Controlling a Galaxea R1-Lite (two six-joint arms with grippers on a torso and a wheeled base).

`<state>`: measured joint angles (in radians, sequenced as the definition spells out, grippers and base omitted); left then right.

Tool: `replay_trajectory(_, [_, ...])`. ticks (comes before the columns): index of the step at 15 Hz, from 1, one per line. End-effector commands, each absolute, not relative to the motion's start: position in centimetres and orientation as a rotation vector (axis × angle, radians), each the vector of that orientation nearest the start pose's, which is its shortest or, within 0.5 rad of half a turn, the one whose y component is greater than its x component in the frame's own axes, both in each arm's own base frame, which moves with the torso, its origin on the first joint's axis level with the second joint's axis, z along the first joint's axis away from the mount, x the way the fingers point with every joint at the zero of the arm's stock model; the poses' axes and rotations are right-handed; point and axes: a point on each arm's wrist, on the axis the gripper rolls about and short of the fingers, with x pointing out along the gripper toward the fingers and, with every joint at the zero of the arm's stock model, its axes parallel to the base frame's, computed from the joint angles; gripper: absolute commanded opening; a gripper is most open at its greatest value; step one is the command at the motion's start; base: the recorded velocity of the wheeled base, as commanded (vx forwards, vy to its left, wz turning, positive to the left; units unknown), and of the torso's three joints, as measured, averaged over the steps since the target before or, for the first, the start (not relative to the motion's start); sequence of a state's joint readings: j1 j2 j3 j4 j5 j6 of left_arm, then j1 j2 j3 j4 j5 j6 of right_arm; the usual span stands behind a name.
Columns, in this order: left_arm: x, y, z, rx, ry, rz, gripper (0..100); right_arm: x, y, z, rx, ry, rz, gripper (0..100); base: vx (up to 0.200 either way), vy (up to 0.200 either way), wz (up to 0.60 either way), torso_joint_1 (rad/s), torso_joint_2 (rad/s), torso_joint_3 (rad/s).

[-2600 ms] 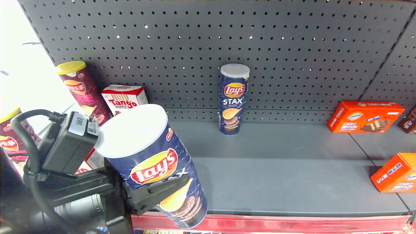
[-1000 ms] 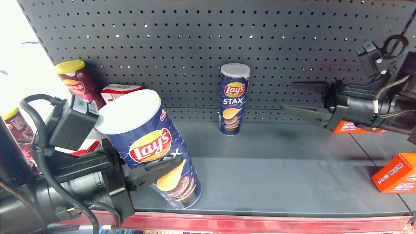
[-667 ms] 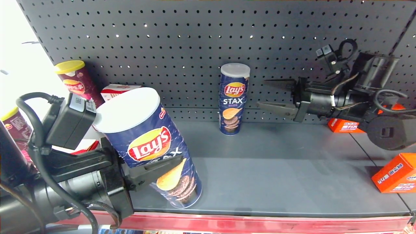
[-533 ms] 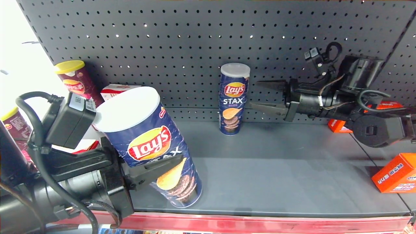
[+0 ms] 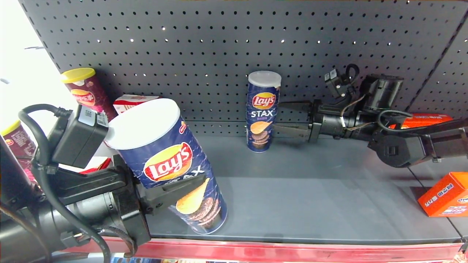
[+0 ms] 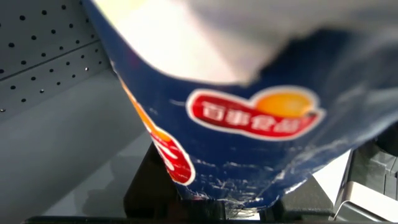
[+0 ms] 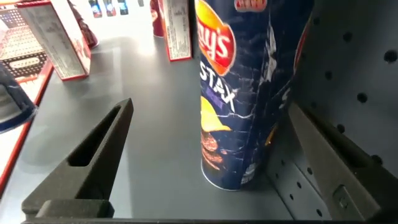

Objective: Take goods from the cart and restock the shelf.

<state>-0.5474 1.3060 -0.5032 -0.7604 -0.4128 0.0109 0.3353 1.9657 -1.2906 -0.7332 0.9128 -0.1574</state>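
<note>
My left gripper (image 5: 172,190) is shut on a blue chips can with a white lid (image 5: 168,164) at the shelf's front left. The can leans, its base in the air above the shelf board (image 5: 310,197) near the front edge. The left wrist view has this can (image 6: 249,112) very close up. A second blue chips can (image 5: 262,111) stands upright against the pegboard at the back. My right gripper (image 5: 278,117) is open at that can's right side, low on its body. In the right wrist view that can (image 7: 249,93) stands between the two fingers (image 7: 93,155), nearer the pegboard-side one.
Maroon cans with yellow lids (image 5: 87,93) and a red-and-white wafer box (image 5: 133,102) stand at the far left. Orange boxes (image 5: 444,193) lie at the right, one (image 5: 424,118) behind my right arm. A red strip (image 5: 292,252) edges the front. The shelf's middle is bare.
My right arm came in from the right and moved left until its open fingers reached the back can. My left gripper first shifted its can a little, then kept still.
</note>
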Motion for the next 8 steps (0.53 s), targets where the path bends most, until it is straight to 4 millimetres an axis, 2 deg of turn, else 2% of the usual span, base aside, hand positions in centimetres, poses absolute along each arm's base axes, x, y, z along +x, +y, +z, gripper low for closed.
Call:
replay_trajectory(1, [16.4, -11.0, 21.2, 0.013, 0.039, -0.959, 0, 37.4, 15.0, 22.6, -0.153, -0.154, 1.243, 100, 0.0, 0.0, 0.0, 0.0, 0.0, 0.0])
replay_trajectory(4, [16.3, -11.0, 21.1, 0.012, 0.04, -0.956, 0, 38.2, 15.3, 22.0, -0.153, -0.152, 1.243, 100, 0.0, 0.0, 0.0, 0.0, 0.0, 0.0])
replay_trajectory(8, [16.3, -10.9, 21.1, 0.012, 0.042, -0.953, 0, 38.0, 15.8, 21.6, -0.154, -0.156, 1.257, 100, 0.0, 0.0, 0.0, 0.0, 0.0, 0.0])
